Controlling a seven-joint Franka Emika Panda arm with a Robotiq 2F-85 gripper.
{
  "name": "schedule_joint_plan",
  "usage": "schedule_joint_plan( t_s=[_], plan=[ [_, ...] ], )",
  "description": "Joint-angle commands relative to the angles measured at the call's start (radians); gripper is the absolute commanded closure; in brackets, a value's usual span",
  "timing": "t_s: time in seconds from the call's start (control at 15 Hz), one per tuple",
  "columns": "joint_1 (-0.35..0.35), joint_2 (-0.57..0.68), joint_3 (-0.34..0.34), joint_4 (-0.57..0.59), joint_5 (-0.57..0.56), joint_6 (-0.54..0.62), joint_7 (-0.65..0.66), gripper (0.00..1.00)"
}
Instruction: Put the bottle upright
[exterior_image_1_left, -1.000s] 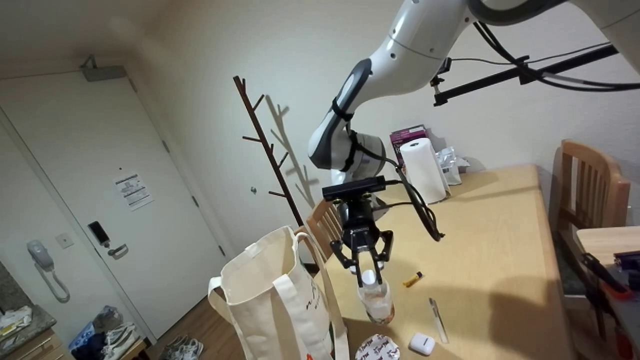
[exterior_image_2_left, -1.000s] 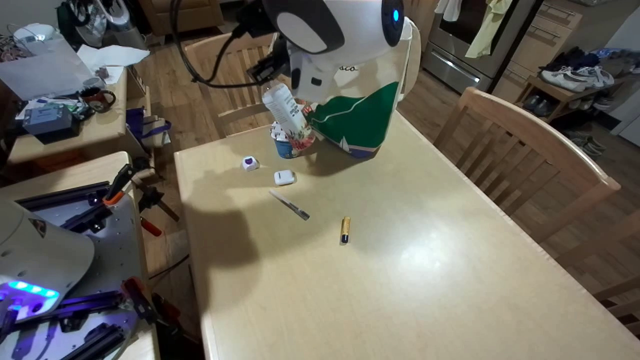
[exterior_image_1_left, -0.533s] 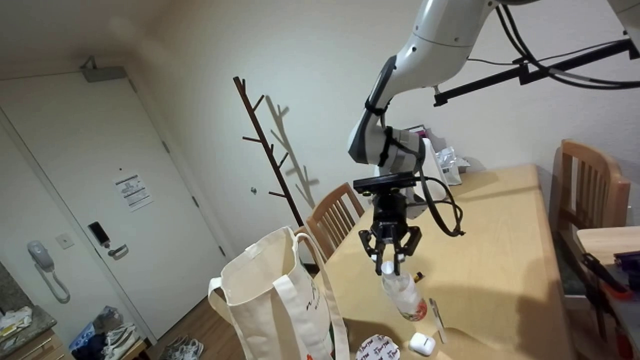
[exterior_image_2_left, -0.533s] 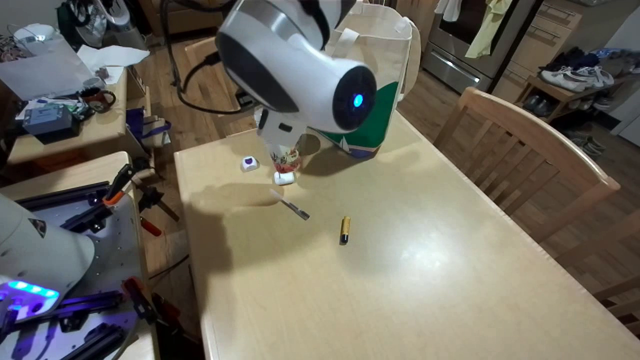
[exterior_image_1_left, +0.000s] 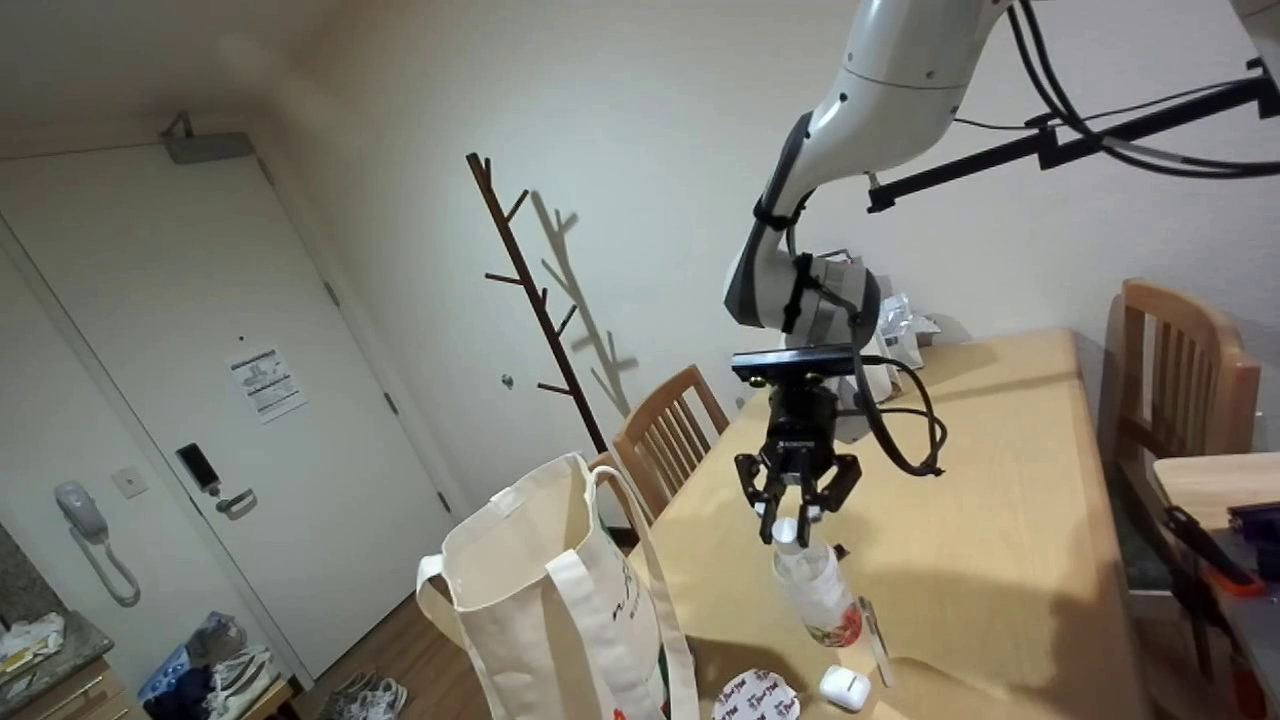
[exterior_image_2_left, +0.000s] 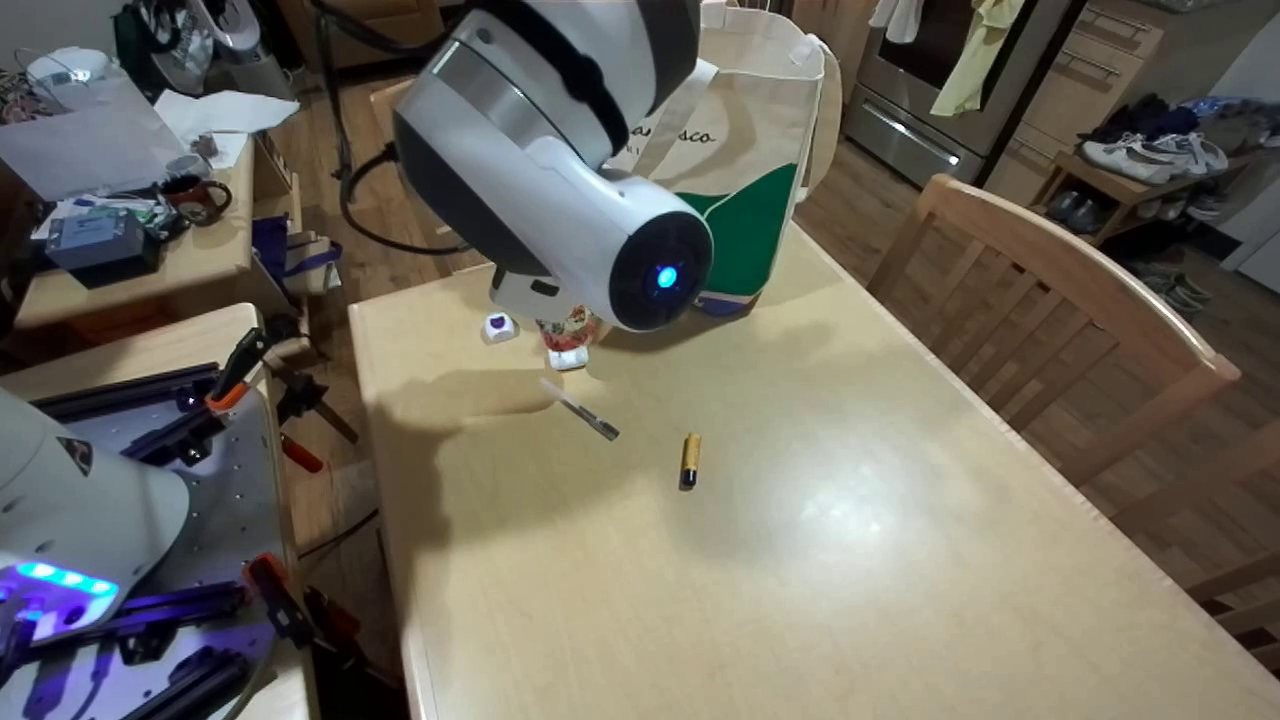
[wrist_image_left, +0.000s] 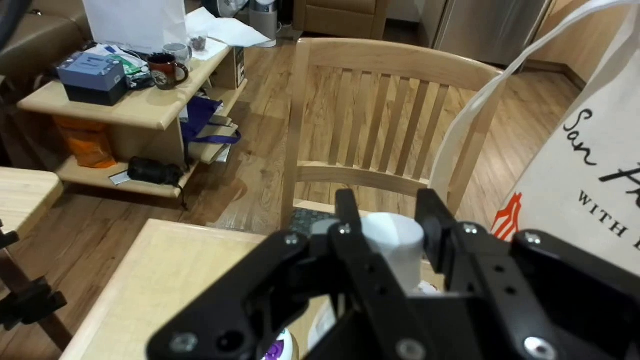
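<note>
- Desk (exterior_image_2_left: 850, 600): pale wood.
- Tote bag (exterior_image_2_left: 755, 165): "sco" in an exterior view, "San" and "WITH" in the wrist view.
- End effector (exterior_image_1_left: 786, 536): marked ROBOTIQ, gripping the bottle (exterior_image_1_left: 815, 590) by its white cap.
- Bottle: near the bag, translucent, red-and-green print low down; desk contact I cannot tell.
- Round lid (exterior_image_1_left: 756, 697): lettering too small to read.
- White case (exterior_image_1_left: 845, 688): near the bottle's base.

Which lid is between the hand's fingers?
The plain white cap on the bottle; the round printed lid sits near the tote bag, clear of the hand.
</note>
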Motion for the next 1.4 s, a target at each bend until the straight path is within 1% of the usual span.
schedule_joint_plan(
  t_s=[0.0, 0.13, 0.27, 0.4, 0.47, 0.6, 0.67, 0.73, 0.93, 1.07, 1.2, 1.33],
  plan=[
    [-0.058, 0.024, -0.016, 0.041, 0.009, -0.108, -0.116, 0.92],
    [-0.093, 0.028, -0.036, 0.049, 0.012, -0.167, -0.178, 0.92],
    [-0.142, 0.06, -0.059, 0.063, 0.038, -0.276, -0.223, 0.92],
    [-0.178, 0.1, -0.081, 0.074, 0.054, -0.361, -0.19, 0.92],
    [-0.14, 0.051, -0.081, 0.052, 0.021, -0.29, -0.182, 0.67],
    [-0.169, 0.08, -0.097, 0.057, 0.03, -0.335, -0.183, 0.67],
    [-0.172, 0.089, -0.099, 0.059, 0.033, -0.339, -0.183, 0.92],
    [-0.172, 0.104, -0.098, 0.07, 0.033, -0.35, -0.155, 0.92],
    [-0.187, 0.132, -0.108, 0.084, 0.033, -0.378, -0.129, 0.92],
    [-0.199, 0.136, -0.127, 0.062, 0.039, -0.38, -0.116, 0.92],
    [-0.199, 0.127, -0.15, 0.023, 0.041, -0.359, -0.076, 0.92],
    [-0.2, 0.122, -0.171, -0.02, 0.054, -0.332, -0.064, 0.92]
  ],
)
